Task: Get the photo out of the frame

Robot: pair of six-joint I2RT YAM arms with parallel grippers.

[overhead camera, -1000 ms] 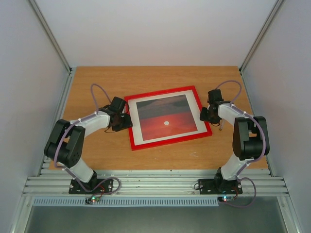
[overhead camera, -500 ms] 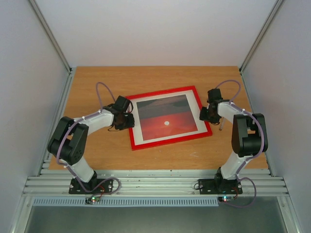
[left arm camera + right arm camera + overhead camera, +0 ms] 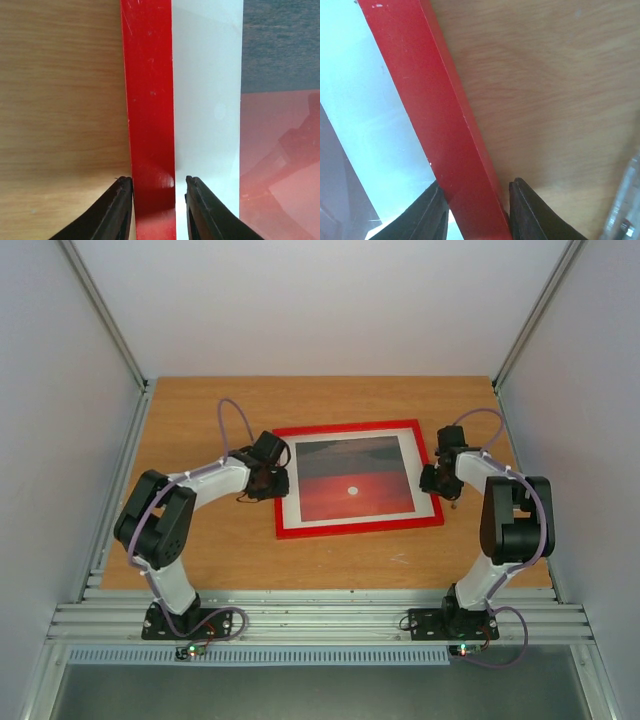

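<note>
The red frame (image 3: 358, 528) lies flat on the wooden table, its sides nearly square to the table edges. The photo (image 3: 355, 480), a red sunset with a small white sun, sits inside it behind a white mat (image 3: 288, 490). My left gripper (image 3: 273, 481) straddles the frame's left bar (image 3: 149, 100), part open, one finger on the outer edge and one on the mat (image 3: 207, 100). My right gripper (image 3: 438, 478) is closed on the frame's right bar (image 3: 430, 100). The photo's edge shows in the left wrist view (image 3: 280, 150).
The wooden table (image 3: 200, 420) is enclosed by white walls with metal posts at the back corners. A small pale scuff (image 3: 400, 560) marks the table in front of the frame. A translucent cable-like piece (image 3: 626, 205) hangs near my right gripper.
The frame has turned clockwise and shifted right, now squarer to the table. My left arm has reached further right with it; my right gripper has shifted slightly right.
</note>
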